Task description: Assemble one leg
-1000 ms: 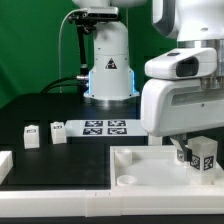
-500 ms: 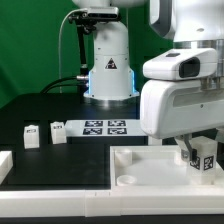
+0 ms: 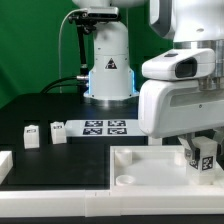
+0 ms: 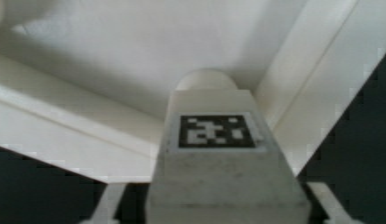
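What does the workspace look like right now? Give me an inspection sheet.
Surface: dark table, marker board lying flat on it.
Job's things: one leg in the gripper, standing on the tabletop at the exterior view's right; tag faces the wrist camera.
Clutter: two spare legs standing on the table.
Grippers: gripper shut on the leg.
Cables: several cables beside the robot base.
Surroundings: green backdrop.

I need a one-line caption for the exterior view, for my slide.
Gripper holds a tagged leg standing on the white tabletop; two more legs wait on the black table.
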Controlling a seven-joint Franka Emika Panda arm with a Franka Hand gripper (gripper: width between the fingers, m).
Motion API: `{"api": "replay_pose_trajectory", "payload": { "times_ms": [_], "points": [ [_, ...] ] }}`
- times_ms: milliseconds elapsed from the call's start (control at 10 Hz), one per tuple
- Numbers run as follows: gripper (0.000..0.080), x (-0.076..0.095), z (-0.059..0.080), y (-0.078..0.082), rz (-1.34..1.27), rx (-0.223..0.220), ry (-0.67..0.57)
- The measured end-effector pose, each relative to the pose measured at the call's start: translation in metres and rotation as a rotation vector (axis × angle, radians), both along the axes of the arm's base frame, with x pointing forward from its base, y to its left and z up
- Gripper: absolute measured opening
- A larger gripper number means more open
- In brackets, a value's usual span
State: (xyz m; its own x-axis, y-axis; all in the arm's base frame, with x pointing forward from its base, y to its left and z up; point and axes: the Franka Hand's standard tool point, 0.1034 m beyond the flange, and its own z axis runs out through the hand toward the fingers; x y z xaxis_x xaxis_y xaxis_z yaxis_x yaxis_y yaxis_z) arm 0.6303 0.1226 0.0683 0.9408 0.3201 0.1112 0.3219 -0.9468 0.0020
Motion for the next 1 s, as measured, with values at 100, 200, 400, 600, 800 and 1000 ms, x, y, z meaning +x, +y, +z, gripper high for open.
{"api": "replay_pose_trajectory", "payload": {
  "times_ms": [100, 200, 400, 600, 800, 1000],
  "points": [
    [0.029, 0.0, 0.0001, -0.0021, -0.266, 0.044, -0.008],
    [0.029, -0.0025, -0.0003, -0.0025, -0.37, 0.056, -0.007],
    [0.029, -0.0029, -0.0005, -0.0043, -0.707, 0.088, 0.002],
    [0.029, -0.0034, -0.0006, -0.0058, -0.992, 0.12, 0.018],
    [0.029, -0.0044, -0.0008, -0.0064, -1.302, 0.156, 0.046],
    [0.0291, -0.0055, -0.0006, -0.0044, -1.526, 0.174, 0.053]
  ]
}}
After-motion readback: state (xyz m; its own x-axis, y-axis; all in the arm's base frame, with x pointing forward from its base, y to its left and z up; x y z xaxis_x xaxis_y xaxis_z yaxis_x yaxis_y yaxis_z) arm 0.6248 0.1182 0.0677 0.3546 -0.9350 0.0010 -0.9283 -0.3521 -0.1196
